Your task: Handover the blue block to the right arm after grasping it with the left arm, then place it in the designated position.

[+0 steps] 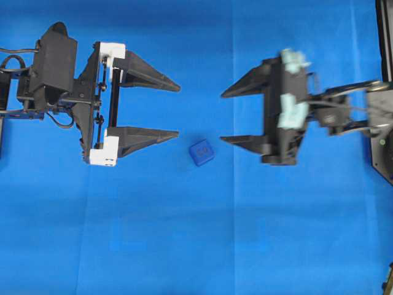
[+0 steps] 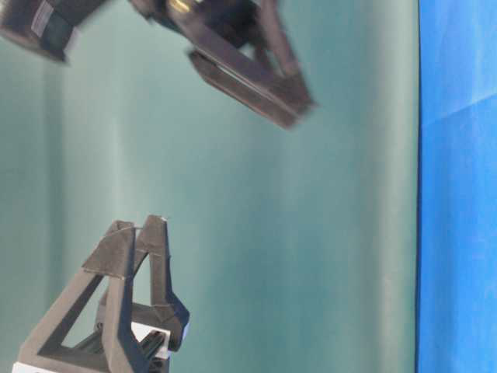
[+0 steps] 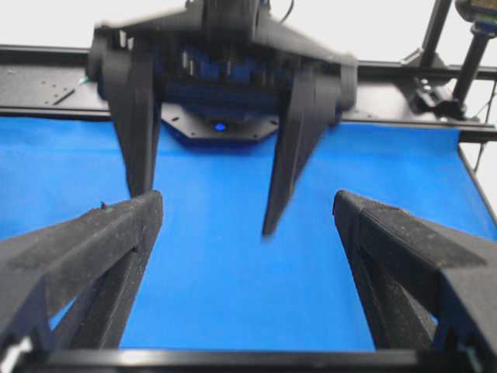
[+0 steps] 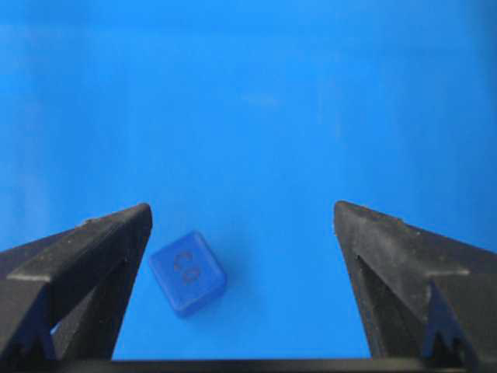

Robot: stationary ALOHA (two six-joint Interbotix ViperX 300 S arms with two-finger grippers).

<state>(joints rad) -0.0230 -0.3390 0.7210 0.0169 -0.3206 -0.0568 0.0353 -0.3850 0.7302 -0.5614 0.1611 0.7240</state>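
Note:
The blue block (image 1: 201,152) lies on the blue cloth between the two arms, an embossed ring-marked face up. My left gripper (image 1: 178,110), with white brackets, hovers open to the block's left; its lower finger tip ends a little short of the block. My right gripper (image 1: 221,117), black with pale greenish parts and slightly blurred, faces it, open, from the right. In the right wrist view the block (image 4: 187,273) sits on the cloth below the right gripper (image 4: 242,210), close to the left finger. The left wrist view shows the left gripper (image 3: 247,203) empty and the right arm's fingers (image 3: 291,148) opposite; the block is out of sight there.
The blue cloth (image 1: 184,246) covers the whole work surface. A black frame rail (image 3: 46,85) runs along its far edge, and black hardware (image 1: 384,141) stands at the right edge. In the table-level view both grippers hang before a green backdrop (image 2: 311,233).

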